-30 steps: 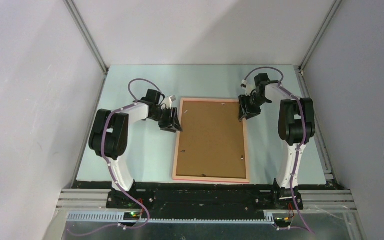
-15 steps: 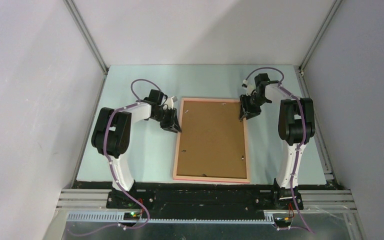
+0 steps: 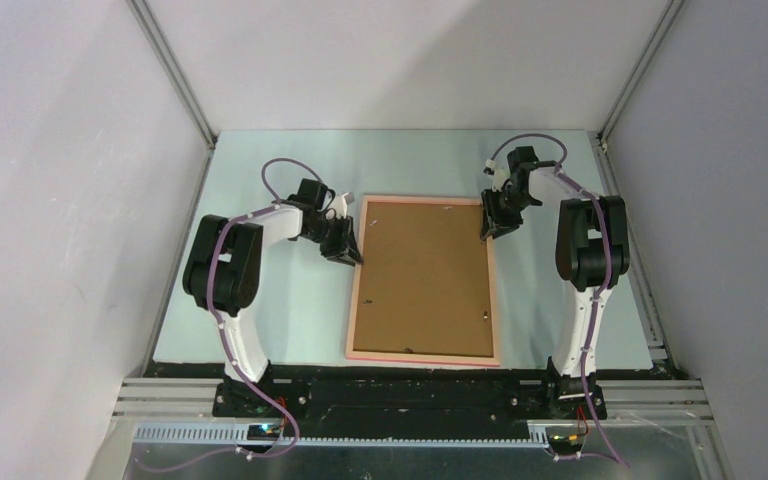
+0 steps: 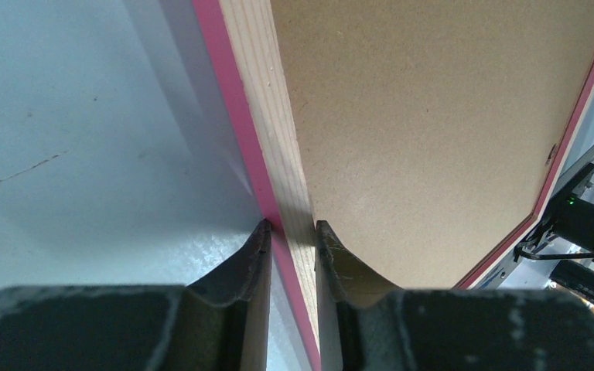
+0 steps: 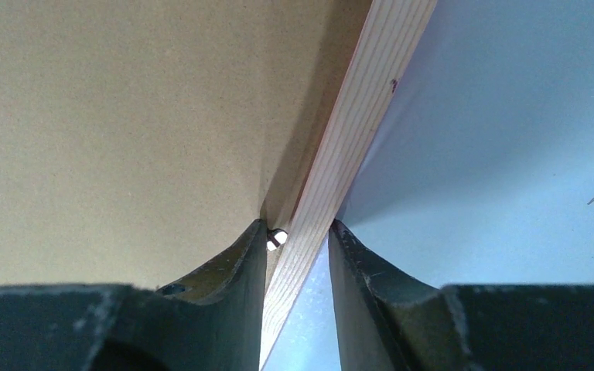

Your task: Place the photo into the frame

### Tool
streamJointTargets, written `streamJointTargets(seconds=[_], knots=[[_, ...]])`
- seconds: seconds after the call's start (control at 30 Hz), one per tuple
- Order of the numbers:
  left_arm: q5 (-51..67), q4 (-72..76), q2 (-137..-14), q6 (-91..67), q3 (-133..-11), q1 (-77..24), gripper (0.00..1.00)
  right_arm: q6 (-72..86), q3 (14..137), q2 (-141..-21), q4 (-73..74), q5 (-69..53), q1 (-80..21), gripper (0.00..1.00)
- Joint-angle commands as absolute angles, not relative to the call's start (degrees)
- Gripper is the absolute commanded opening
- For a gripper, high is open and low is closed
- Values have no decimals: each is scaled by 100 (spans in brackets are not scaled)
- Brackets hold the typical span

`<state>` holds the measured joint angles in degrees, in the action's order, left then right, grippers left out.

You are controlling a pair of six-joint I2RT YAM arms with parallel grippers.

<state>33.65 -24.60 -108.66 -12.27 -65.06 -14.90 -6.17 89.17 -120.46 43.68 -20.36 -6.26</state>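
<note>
The frame (image 3: 422, 356) lies face down in the middle of the worktop (image 3: 280, 320), its brown backing board (image 3: 425, 275) uppermost. We see no print anywhere outside the frame. Whether the photo already sits under that board we cannot tell, but we judge the step in hand to be bending the metal tab that holds the board with the right claw, while the left claw steadies the frame. The left claw (image 4: 288, 232) straddles the frame's left side toward its far end, both fingers pressed against the wooden edge and clamped on it. The right claw (image 5: 298, 232) straddles the frame's right side near its far corner. Its outer finger is against the wood, but a sliver of gap with a small bright metal tab (image 5: 277, 237) shows by the inner finger, so we cannot tell whether it truly grips. To do this well, we should keep the left claw squarely on the wood, and set the right claw's inner finger against the tab, not the board. We should confirm the right-hand finger is on the tab before any bending, then keep the frame still and level, lest it twist.
</note>
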Motion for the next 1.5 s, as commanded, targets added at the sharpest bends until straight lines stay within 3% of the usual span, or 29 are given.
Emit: streamJointTargets(seconds=[0.0, 0.37, 0.97, 1.27, 1.47], knots=[[3313, -2215, -10925, -1187, -6539, -1600, 7, -926, 9032, -12185, 4391, -1861, -743, 31], [3330, -2185, -10917, -1195, -6548, -1606, 0, -2287, 9286, -12288, 4973, -1561, -896, 28], [3323, -2174, -10850, -1161, -6539, -1600, 0, -3581, 9607, -12684, 5753, -788, -1326, 26], [3315, -2173, -10822, -1156, -6539, -1591, 0, -4155, 9623, -12738, 5957, -644, -1427, 34], [3305, -2173, -10798, -1143, -6522, -1586, 0, -3410, 9986, -12824, 5880, -1214, -1120, 42]])
